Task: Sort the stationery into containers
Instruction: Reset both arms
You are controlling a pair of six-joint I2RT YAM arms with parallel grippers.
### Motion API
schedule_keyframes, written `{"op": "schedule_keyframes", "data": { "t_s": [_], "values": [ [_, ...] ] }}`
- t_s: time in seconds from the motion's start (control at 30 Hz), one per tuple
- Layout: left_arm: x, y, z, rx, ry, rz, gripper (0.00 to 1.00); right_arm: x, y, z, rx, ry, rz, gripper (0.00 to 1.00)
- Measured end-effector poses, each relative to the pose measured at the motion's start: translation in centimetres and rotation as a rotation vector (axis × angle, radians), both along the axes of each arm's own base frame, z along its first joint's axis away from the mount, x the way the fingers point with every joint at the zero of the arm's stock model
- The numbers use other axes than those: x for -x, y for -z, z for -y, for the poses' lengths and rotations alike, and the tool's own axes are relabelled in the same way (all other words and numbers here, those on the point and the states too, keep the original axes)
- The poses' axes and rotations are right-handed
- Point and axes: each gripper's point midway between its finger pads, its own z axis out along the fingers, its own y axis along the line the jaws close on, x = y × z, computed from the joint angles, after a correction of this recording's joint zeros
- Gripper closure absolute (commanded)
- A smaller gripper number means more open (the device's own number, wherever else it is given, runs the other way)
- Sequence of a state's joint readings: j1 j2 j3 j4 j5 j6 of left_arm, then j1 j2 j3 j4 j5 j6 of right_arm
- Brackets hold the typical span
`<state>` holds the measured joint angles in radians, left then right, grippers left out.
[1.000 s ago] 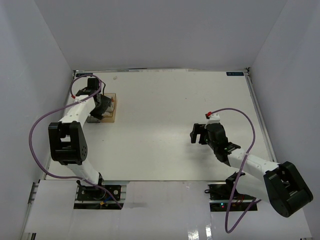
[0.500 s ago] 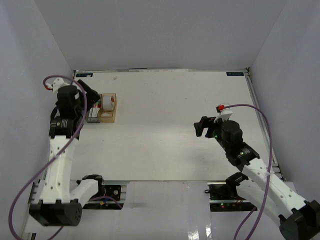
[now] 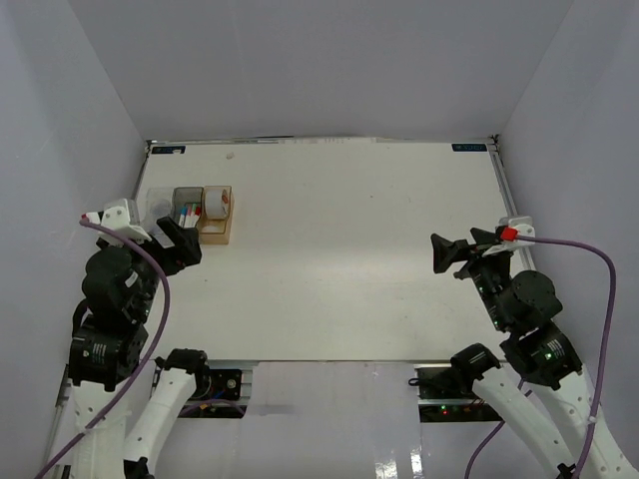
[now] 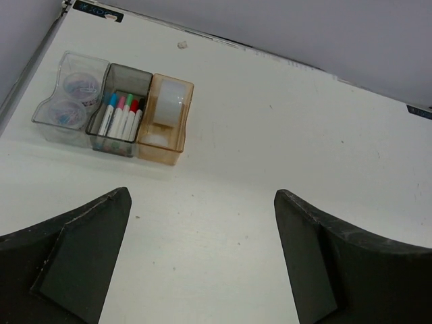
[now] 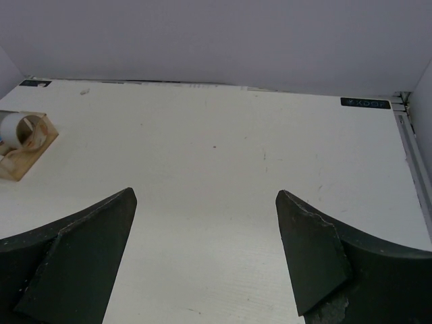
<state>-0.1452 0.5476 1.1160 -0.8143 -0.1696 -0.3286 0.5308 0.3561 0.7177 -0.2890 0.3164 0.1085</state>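
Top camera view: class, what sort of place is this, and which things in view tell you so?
Probably a lab robot test cell: a white table walled by plain grey panels, the robot's left arm and right arm, and three small bins of stationery.

Top camera: high behind arms [image 3: 120,299], down on whole worktop [image 3: 349,249]. Wrist cameras: low, facing forward past fingers [image 4: 74,263]. All share amber bin [image 4: 166,119].
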Motion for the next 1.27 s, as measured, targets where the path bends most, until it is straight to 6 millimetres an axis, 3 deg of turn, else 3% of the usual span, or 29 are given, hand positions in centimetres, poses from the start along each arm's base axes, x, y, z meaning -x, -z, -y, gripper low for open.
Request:
{"op": "schedule_keyframes", "data": {
  "t_s": [0.13,0.3,0.4,0.8,1.27],
  "values": [
    [1.6,0.7,0.2,-0.007,0.022,0.012,0.02,1.1,-0.4,1.4,0.015,0.029,0.056,0.1],
    [2.5,3.6,0.2,-0.006,0.028,-0.017,0.02,1.4,2.5,2.2,0.042,0.054,0.063,0.1],
    [2.6,4.8,0.4,-0.003,0.033,-0.045,0.02,1.3,3.2,2.5,0.054,0.07,0.059,0.1],
    [4.7,3.2,-0.4,0.05,0.01,0.068,0.02,1.2,3.2,2.7,0.057,0.082,0.066,0.1],
    [4.8,3.1,-0.6,0.055,0.0,0.071,0.02,1.3,3.4,2.8,0.055,0.085,0.069,0.1]
  ]
}}
